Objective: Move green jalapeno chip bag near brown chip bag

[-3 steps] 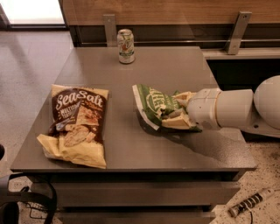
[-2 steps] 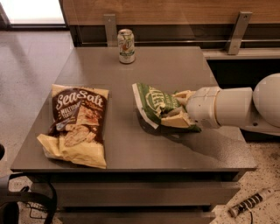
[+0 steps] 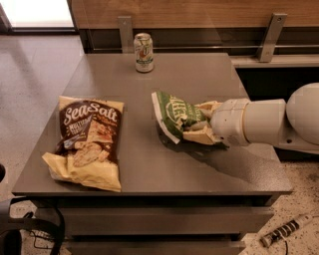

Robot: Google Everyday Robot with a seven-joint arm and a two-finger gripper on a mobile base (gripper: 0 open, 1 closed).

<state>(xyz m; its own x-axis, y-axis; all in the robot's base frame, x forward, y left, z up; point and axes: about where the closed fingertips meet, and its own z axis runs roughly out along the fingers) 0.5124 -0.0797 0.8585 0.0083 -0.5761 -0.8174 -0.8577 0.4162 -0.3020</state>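
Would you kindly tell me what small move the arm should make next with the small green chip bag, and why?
Probably let go of the small crinkly green jalapeno chip bag where it is, near the large brown Sea Salt chip bag. The gripper is opening around the green bag mid-table, and a stretch of bare grey table separates the two bags.

The light here is indoor, even and moderate. At 11 o'clock a bright panel (image 3: 42,12) is burned to plain white, and the floor (image 3: 35,64) below it shines pale. The table (image 3: 199,74) has a dull sheen on its far half. My claw (image 3: 197,122), at 3 o'clock on the table, is letting go of the green jalapeno chip bag (image 3: 172,114). Together they throw a soft dark shadow (image 3: 209,154) toward 5 o'clock.
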